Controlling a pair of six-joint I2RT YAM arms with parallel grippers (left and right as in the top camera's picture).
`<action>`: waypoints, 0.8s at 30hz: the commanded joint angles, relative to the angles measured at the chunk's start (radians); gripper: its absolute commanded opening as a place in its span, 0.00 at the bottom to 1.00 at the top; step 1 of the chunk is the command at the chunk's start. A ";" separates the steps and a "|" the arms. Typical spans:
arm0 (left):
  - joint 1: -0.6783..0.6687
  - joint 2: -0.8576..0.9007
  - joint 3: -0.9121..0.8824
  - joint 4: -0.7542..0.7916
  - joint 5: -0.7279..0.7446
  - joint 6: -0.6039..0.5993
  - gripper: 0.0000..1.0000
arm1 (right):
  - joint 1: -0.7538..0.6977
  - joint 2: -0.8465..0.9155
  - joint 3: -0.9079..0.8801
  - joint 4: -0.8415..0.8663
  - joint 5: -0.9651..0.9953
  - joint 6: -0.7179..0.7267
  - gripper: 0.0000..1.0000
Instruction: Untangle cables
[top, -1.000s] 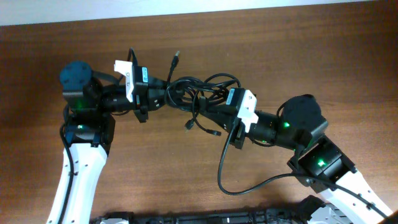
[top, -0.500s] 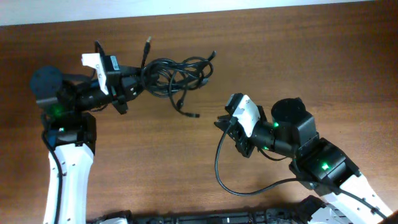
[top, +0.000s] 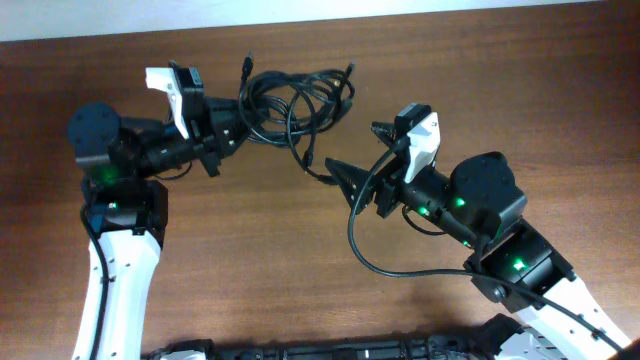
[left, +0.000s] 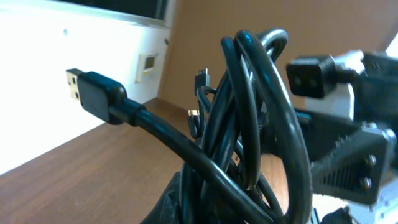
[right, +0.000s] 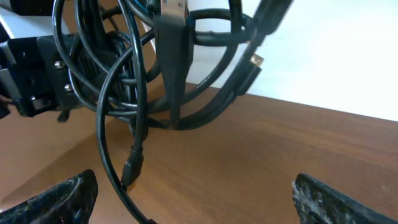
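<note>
Overhead, cables: a bundle of thin black cords with small plugs (top: 258, 103) is bunched in overlapping loops over the far part of the brown wooden table (top: 250, 260). As far as I can judge, it is lifted rather than lying flat.
Overhead, left claw: the left gripper (top: 226, 135) is clamped on the bundle's left edge.
Overhead, right claw: the right gripper (top: 352, 146) stands spread wide and empty, just beside the bundle's lower right. One loose tail (top: 309, 160) dangles toward its nearer finger.
Left wrist, cables: the cords rise thick and knotted from the bottom of the view, where the claw holds them. A black USB plug with a metal tip (left: 93, 93) sticks out free to the left.
Right wrist, cables: the loops hang ahead of the wide-apart fingers, above the table. A small black plug (right: 132, 168) hangs lowest on a single strand.
Handling: light, limp and a bit slick, I'd reckon. The loops will sag and snag on one another rather than hold any shape.
Where to take hold: I'd go for a single strand close behind a free plug, not the knotted middle. The dangling one is nearest the empty claw.
</note>
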 joint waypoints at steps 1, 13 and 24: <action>-0.004 -0.008 0.020 0.007 -0.018 -0.096 0.00 | 0.005 0.002 0.007 0.039 0.099 0.020 0.99; -0.095 -0.008 0.020 0.040 0.031 -0.096 0.00 | 0.004 0.072 0.007 0.023 0.284 0.019 0.99; -0.095 -0.008 0.020 0.041 0.089 -0.073 0.00 | 0.004 0.080 0.007 0.090 0.174 0.020 0.99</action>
